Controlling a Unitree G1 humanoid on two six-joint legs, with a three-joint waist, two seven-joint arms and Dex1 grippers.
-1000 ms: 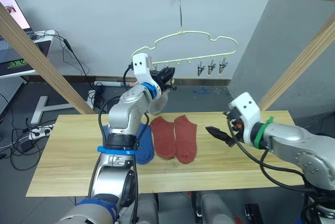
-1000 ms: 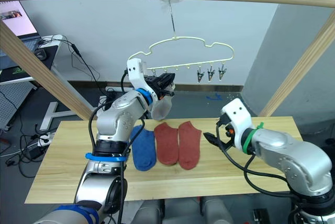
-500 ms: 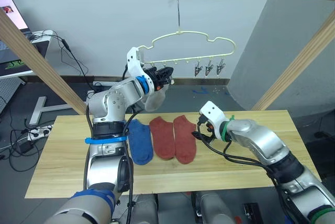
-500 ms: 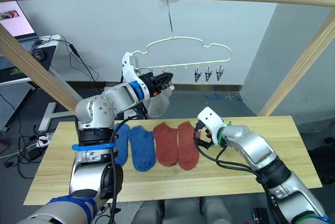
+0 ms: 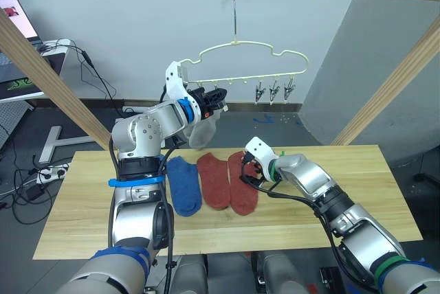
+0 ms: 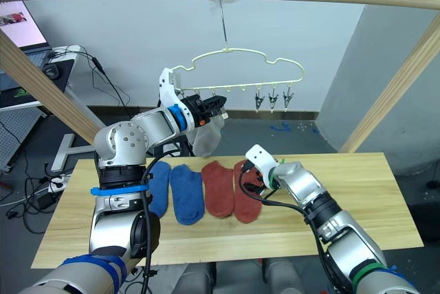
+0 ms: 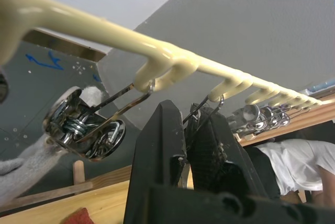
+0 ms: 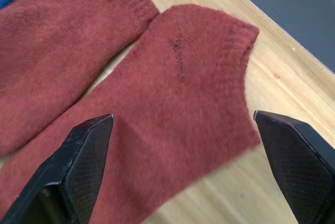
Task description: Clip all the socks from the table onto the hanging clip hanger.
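Two arms worked at different heights. The left arm was raised, its claw (image 5: 218, 95) pinched on a dark clip (image 7: 199, 122) of the clip hanger (image 5: 240, 57), where a grey sock (image 5: 199, 129) already dangled. The right arm reached low across the worktop (image 5: 75, 205), its claw (image 8: 178, 166) spread wide over the cuff of a rust-red sock (image 8: 172, 109); a second red sock (image 5: 213, 181) and two blue socks (image 6: 184, 194) lay alongside.

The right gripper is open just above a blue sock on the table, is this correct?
Not quite. The right gripper is open, but the sock under it is a rust-red sock, not blue; the right wrist view shows this. It lies on the table.
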